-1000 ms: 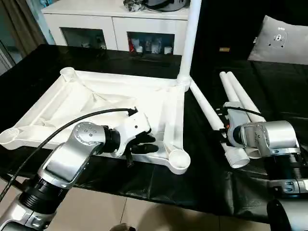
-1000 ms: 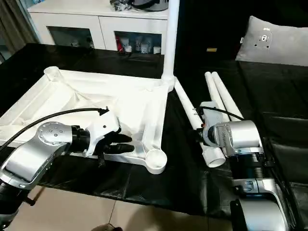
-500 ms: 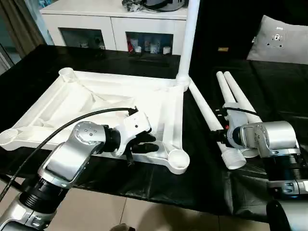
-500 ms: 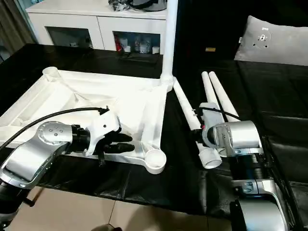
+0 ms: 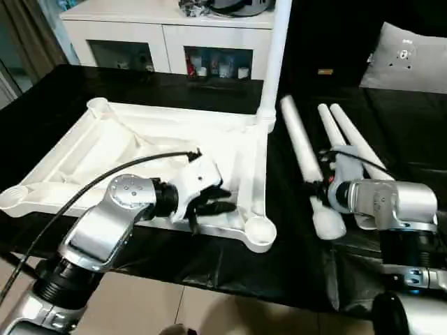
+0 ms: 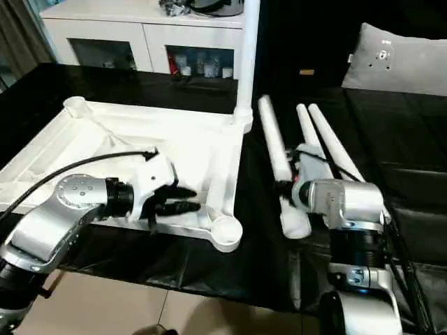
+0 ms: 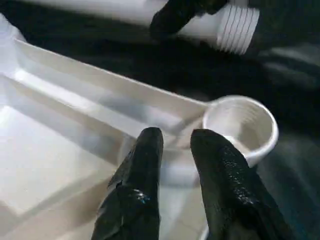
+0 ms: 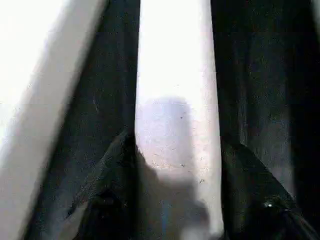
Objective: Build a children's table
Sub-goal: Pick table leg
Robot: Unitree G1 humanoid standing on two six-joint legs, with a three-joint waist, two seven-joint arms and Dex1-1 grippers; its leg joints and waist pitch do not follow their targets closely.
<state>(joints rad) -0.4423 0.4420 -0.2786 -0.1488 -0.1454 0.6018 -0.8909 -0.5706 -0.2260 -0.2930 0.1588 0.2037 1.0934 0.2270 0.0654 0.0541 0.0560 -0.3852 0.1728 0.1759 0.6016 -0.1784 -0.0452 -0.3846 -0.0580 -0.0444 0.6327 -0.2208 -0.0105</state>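
The children's table lies as parts on the black cover. Its white top [image 5: 140, 150] rests underside up, with one leg [image 5: 276, 56] standing upright in the far right corner socket. My left gripper [image 5: 218, 204] is shut on the top's near rim, just beside the empty near right socket [image 5: 260, 229]; the left wrist view shows its fingers [image 7: 145, 165] pinching that rim. My right gripper [image 5: 323, 188] is shut on a second leg [image 5: 300, 150] near its threaded end [image 7: 235, 30], the shaft [image 8: 175, 75] between both fingers. Two more legs [image 5: 353, 139] lie to its right.
A white cabinet with glass doors [image 5: 167, 35] stands behind the work surface, and a grey cushion [image 5: 408, 56] lies at the back right. The black cover's front edge drops to a tiled floor [image 5: 140, 307]. A black cable [image 5: 105, 178] arcs over my left forearm.
My right gripper has closed on the leg and raised it off the cover; the leg has swung away from the upright leg's base. My left gripper keeps its hold on the rim.
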